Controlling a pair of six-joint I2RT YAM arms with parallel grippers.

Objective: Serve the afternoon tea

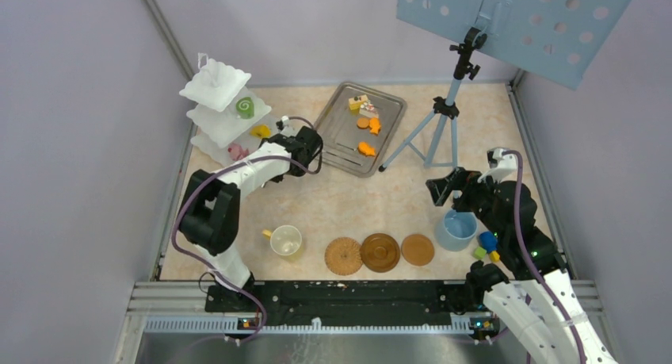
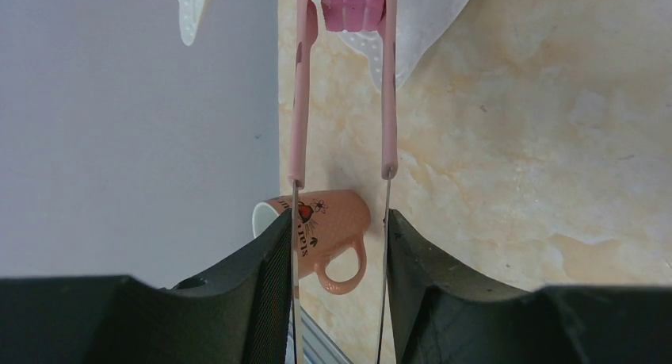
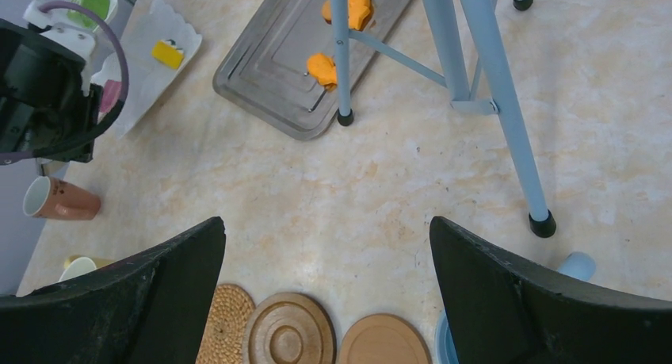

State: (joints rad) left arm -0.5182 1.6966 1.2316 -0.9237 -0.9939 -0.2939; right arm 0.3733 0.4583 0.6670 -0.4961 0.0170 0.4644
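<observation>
My left gripper (image 1: 299, 150) (image 2: 339, 219) is shut on the metal handles of pink tongs (image 2: 301, 102). The tong tips clasp a pink slice (image 2: 353, 5) (image 1: 236, 151) at the lowest tier of the white stand (image 1: 214, 85). A green swirl roll (image 1: 245, 107) and a yellow wedge (image 1: 259, 131) lie on the stand's tiers. Orange biscuits (image 1: 366, 149) rest on the metal tray (image 1: 342, 151). Three brown coasters (image 1: 379, 252) (image 3: 289, 336) line the near edge. My right gripper (image 1: 444, 185) (image 3: 326, 225) hangs open and empty above them, beside a blue cup (image 1: 458, 231).
A pink mug (image 2: 329, 221) (image 3: 62, 199) lies on its side under my left arm. A pale cup (image 1: 285, 240) stands left of the coasters. A blue tripod (image 1: 444, 114) (image 3: 475, 78) holds a perforated board. Blue, green and yellow blocks (image 1: 488, 243) sit by the blue cup.
</observation>
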